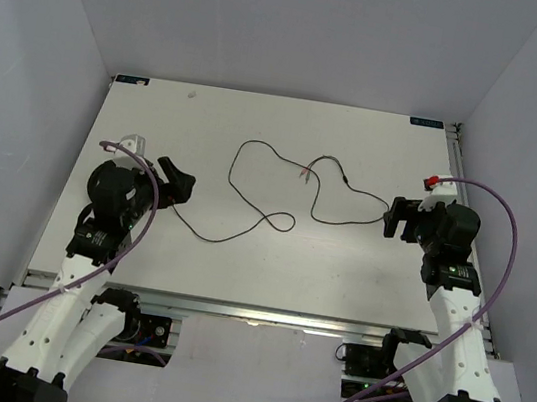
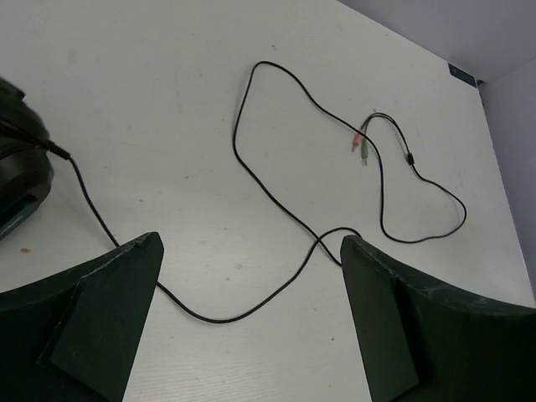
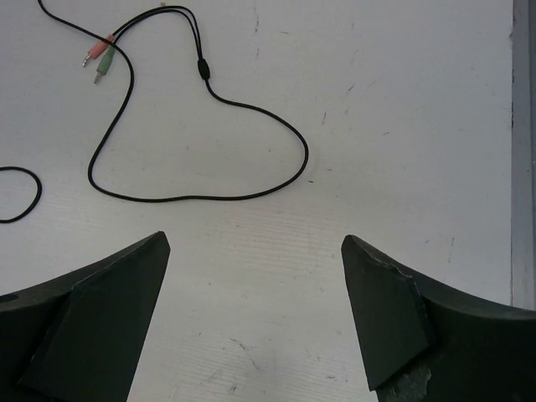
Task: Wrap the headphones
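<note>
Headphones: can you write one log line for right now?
headphones: lying unwrapped | cord: loose, sprawled | left gripper: open, empty | right gripper: open, empty

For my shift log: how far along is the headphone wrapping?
Done: nothing; the cord lies sprawled in loose loops on the table, plugs free. In hand: nothing; left pincer and right pincer are both open and empty. Left: gather the cord and wind it around the headphones.

The headphones (image 2: 17, 167) are cut off by the left wrist view's left edge, with only a piece of dark earcup showing. From above they cannot be told from the black left arm (image 1: 113, 193) over them. Well right of the headphones, the two plugs (image 1: 305, 173) look too small to tell apart from above.
</note>
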### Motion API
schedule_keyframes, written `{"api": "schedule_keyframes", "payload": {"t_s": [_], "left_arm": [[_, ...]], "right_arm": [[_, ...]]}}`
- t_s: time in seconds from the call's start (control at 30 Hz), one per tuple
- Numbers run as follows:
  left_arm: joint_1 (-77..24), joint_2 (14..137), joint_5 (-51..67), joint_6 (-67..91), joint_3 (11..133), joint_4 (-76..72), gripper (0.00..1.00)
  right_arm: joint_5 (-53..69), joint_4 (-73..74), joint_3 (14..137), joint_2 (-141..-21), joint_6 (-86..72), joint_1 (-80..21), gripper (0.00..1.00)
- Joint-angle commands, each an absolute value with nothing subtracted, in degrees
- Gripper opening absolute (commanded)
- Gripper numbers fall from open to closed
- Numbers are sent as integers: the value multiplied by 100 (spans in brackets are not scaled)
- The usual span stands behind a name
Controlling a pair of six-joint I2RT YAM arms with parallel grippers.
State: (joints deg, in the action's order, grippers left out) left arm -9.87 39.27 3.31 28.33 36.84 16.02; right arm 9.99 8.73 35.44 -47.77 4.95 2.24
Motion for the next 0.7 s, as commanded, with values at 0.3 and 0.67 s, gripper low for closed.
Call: {"api": "schedule_keyframes", "payload": {"t_s": [0.3,0.67], "left_arm": [[282,5204,-728,3902,4386,2769,98],[3202,6514,322,3822,4170,2300,96]], "right_arm": [[4629,1614,3244,-4667,3156,255,90],[4878,2328,3659,-4796,3612,229,90]]}}
